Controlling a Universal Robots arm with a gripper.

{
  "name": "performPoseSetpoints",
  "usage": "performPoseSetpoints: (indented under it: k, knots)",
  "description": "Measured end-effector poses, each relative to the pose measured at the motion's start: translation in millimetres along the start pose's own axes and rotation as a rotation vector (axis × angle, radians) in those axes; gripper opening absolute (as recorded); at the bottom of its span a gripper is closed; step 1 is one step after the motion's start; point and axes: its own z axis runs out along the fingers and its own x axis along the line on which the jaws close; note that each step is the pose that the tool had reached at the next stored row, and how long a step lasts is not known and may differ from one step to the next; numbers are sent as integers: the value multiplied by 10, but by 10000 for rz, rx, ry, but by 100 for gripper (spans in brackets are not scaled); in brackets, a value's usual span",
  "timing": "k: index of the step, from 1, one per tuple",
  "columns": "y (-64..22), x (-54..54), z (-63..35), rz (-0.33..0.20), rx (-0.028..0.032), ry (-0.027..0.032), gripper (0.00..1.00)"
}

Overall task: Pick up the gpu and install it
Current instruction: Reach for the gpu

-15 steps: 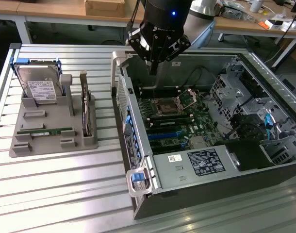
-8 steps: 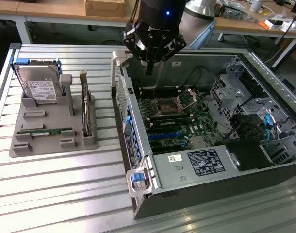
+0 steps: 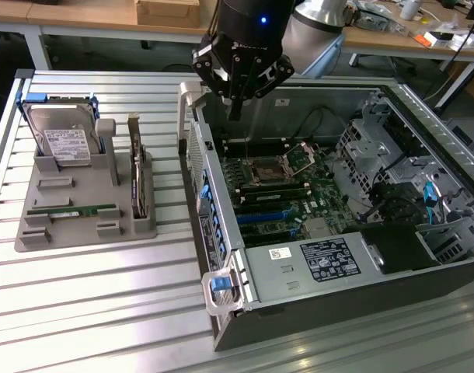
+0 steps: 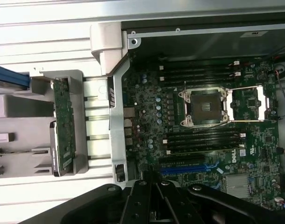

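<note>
We're hovering gripper (image 3: 235,107) over case (image 3: 221,233) wall, jaws pinched fully together, carrying nothing. gpu (image 3: 138,183) sitting on edge in grey holder (image 3: 66,229) just outside case, untouched. Reckon we're wanting jaws spread before going down, squared across card's top edge, staying off hard drive (image 3: 64,140) further from case, pulling straight up, no twisting.

gpu (image 3: 138,185) upright in holder (image 3: 66,227), holder at exterior view's left of case (image 3: 361,307)

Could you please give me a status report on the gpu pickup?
Gripper shut, empty, above the case edge. Gpu upright in grey holder, untouched. Hard drive alongside.
</note>
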Motion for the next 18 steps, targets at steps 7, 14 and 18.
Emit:
performPoseSetpoints:
  k: [7, 14, 18]
  knots:
    - [-4, 54, -2, 0, 0, 0, 11]
    - [-7, 97, -3, 0, 0, 0, 11]
    - [-9, 120, -3, 0, 0, 0, 11]
